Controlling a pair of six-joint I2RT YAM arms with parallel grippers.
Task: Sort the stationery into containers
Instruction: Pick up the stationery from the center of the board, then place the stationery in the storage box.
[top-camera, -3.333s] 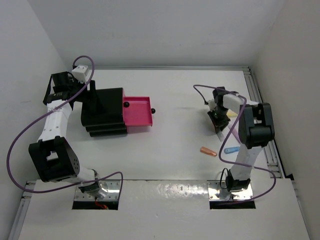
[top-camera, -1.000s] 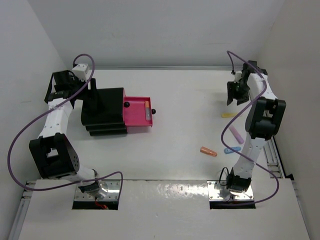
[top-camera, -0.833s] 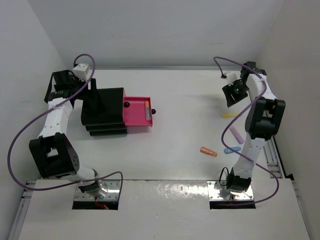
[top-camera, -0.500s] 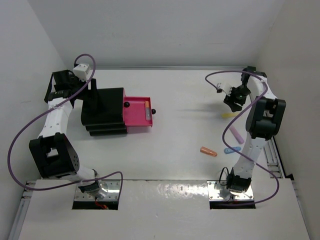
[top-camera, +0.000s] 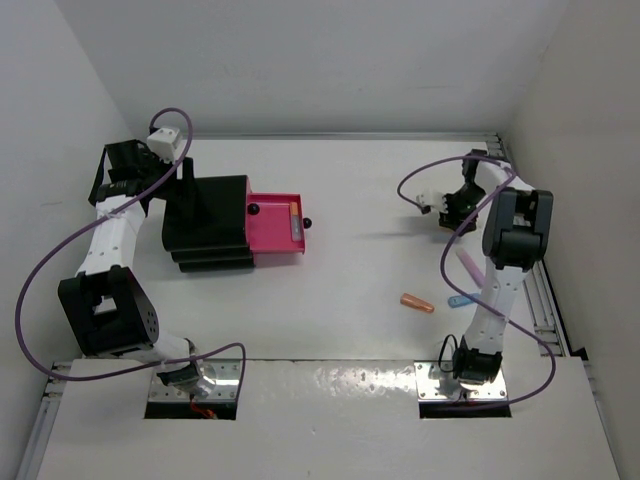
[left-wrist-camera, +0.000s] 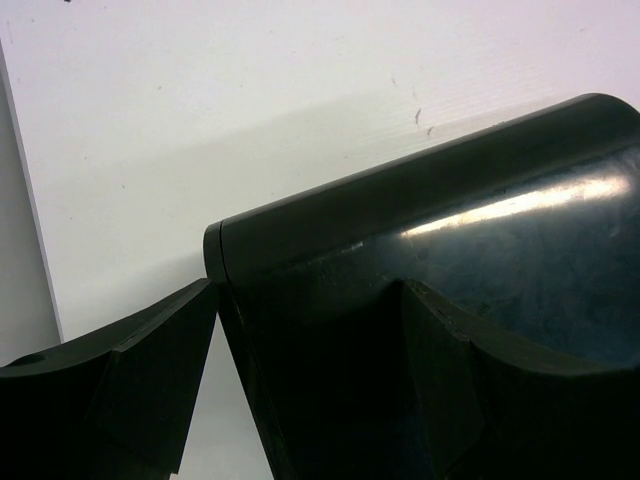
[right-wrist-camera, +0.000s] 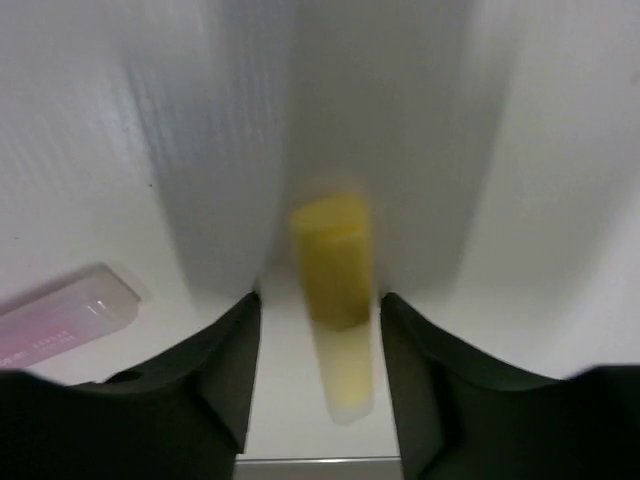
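Right end effector (right-wrist-camera: 318, 305), unclenched, straddles the probably light, stiff, slick yellow highlighter (right-wrist-camera: 335, 270) at 2 o'clock; pinch mid-barrel.

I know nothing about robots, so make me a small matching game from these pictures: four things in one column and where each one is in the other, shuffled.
Things:
1. yellow highlighter
2. orange highlighter
3. pink drawer
4. left hand

Places:
A. pulled out of the black box
B. astride the black box's edge
C. between the open fingers of the right hand
D. on the table, beside the light-blue highlighter

Pairs: 1-C, 2-D, 3-A, 4-B
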